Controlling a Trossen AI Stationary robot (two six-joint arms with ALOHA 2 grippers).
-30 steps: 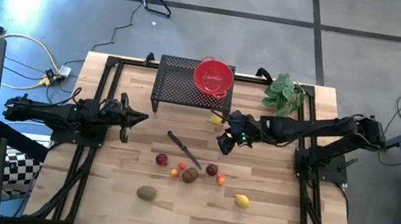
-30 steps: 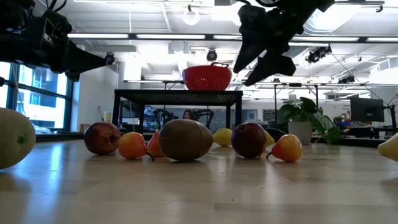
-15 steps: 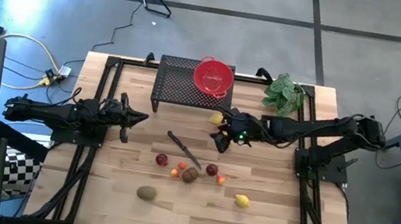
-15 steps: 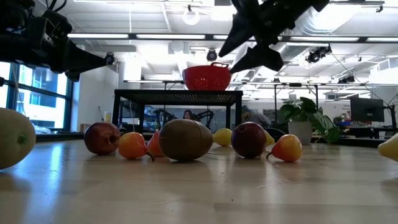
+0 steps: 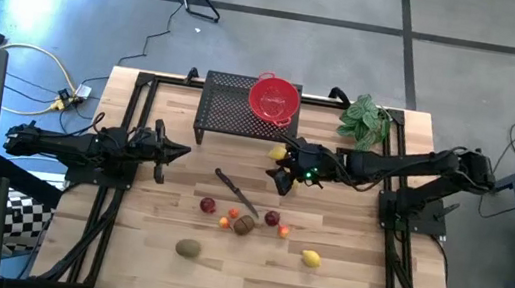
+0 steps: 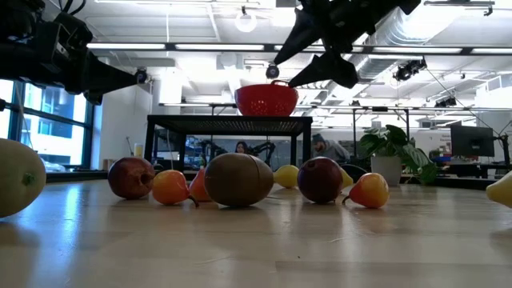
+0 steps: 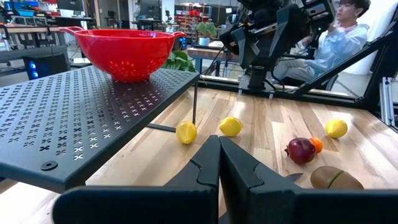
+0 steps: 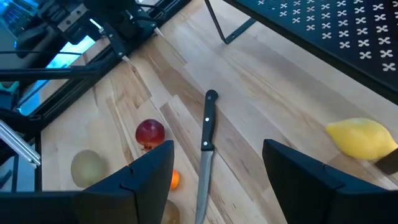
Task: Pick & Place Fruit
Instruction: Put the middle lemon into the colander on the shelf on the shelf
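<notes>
Several small fruits lie loose on the wooden table: dark red ones (image 5: 207, 205) (image 5: 272, 218), tiny orange ones (image 5: 224, 222), a brown kiwi (image 5: 244, 225), a greenish one (image 5: 187, 248), a lemon (image 5: 311, 259), and another lemon (image 5: 278, 153) (image 8: 362, 138) by the rack. My right gripper (image 5: 280, 176) (image 8: 217, 180) hangs open above the table, slanting down toward the table's left, to the right of the knife and near that second lemon, touching nothing. My left gripper (image 5: 179, 152) (image 7: 219, 168) waits shut and level at the table's left.
A slim dark-handled knife (image 5: 235, 192) (image 8: 205, 149) lies between the rack and the fruit cluster. A red colander (image 5: 274, 99) stands on a black perforated rack (image 5: 232, 110) at the far edge, a green leafy bunch (image 5: 365, 121) at far right. Bare wood lies toward the near edge.
My right gripper has tipped upward: its fingertips, which pointed steeply down, have swung up to a flatter slant and risen a little. It stays open. The fruit and knife have not moved.
</notes>
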